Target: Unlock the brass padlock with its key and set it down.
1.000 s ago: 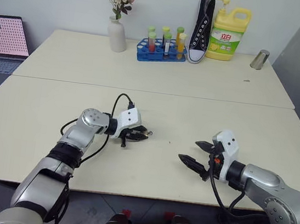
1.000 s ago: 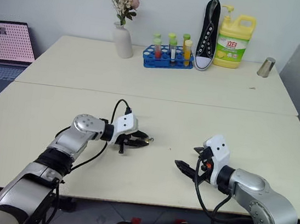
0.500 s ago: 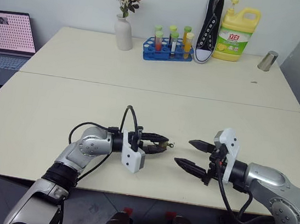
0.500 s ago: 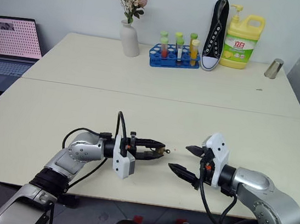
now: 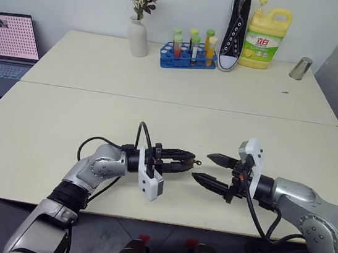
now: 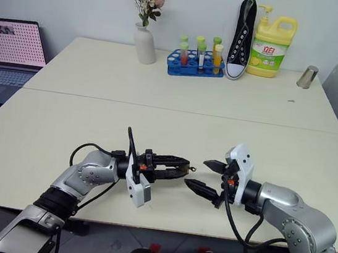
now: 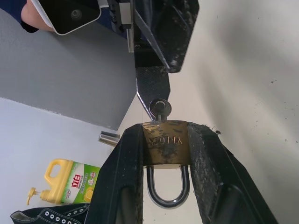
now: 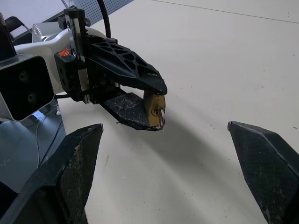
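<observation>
My left gripper [image 7: 164,129] is shut on the brass padlock [image 7: 166,145], with a finger against each side of its body. The silver shackle [image 7: 167,189] points back toward the wrist. The small key [image 7: 160,108] sticks out of the lock's far end, toward my right gripper [image 5: 201,166]. Both grippers hover level above the near table [image 5: 45,122], tip to tip with a small gap. The right gripper is open, its fingers [image 8: 77,158] spread wide in front of the padlock [image 8: 154,108] and touching nothing.
A laptop sits to the left of the tables. The far table carries a white vase [image 5: 138,41], a blue rack of tubes [image 5: 187,57], a black shoe [image 5: 233,32], a yellow detergent bottle [image 5: 266,39] and a metal cup [image 5: 300,68]. A seam [image 5: 178,103] joins the two tables.
My left gripper rose off the table and rolled over, so it now points level at the right gripper with the padlock. The right gripper drifted slightly closer. The camera view also shifted.
</observation>
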